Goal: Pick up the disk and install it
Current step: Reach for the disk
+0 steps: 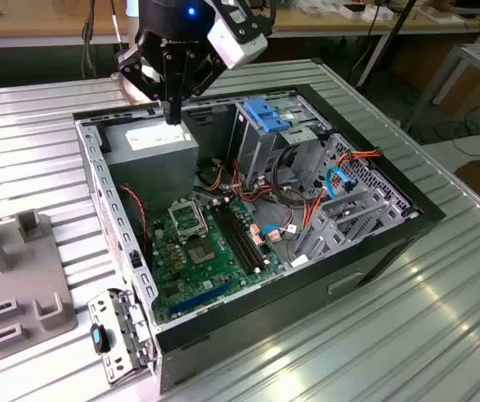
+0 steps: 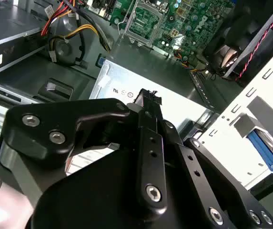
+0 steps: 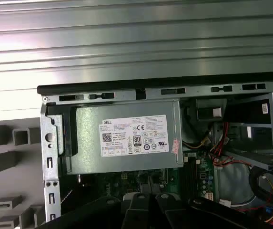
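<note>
Surface (image 1: pixel 441 276) of ribbed metal carries an open computer case (image 1: pixel 365 243) lying on its side, and the gripper (image 1: pixel 172 115) hangs over the case's far corner in the exterior view. Directly beneath the fingers (image 2: pixel 148 109) sits the grey power-supply box (image 1: pixel 152 155), white label up. The tips are close above its top face; whether they touch it I cannot tell.

Out from the fingers toward the case's middle lies the green motherboard (image 1: pixel 198 243). Further off, toward the exterior view's right, stands the metal cage (image 1: pixel 265 117) with a blue handle. On the opposite side of the fingers, past the case wall, a grey fixture (image 1: pixel 22 285) rests on the surface.

The gripper points straight down, its fingers pressed together and pinching nothing.

Where the disk lies I cannot tell for sure: the fingers do not hold it, and the box below them is not it. A blue strip (image 2: pixel 269 155) just past the case wall, on the fixture's side, may be one of its rails. If so, the disk lies sideways from the fingers, outside the case, its long axis unclear.
</note>
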Robot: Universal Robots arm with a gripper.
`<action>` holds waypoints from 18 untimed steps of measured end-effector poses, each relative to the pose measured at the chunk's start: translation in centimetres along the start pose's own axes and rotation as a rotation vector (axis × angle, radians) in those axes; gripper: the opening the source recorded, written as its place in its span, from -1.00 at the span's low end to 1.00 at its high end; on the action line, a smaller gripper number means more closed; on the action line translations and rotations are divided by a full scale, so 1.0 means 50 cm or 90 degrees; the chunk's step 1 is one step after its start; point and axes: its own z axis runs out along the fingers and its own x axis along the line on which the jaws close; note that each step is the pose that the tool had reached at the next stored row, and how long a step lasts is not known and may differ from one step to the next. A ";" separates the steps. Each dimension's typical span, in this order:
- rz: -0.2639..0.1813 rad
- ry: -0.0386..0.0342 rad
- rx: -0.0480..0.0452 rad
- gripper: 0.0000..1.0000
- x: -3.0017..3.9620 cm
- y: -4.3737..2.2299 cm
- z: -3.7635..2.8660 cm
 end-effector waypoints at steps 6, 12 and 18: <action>0.000 0.0000 0.0000 -0.79 0.000 0.000 0.000; 0.000 0.0000 0.0000 -0.79 0.000 0.000 0.000; 0.000 0.0000 0.0000 -0.79 0.027 -0.002 -0.001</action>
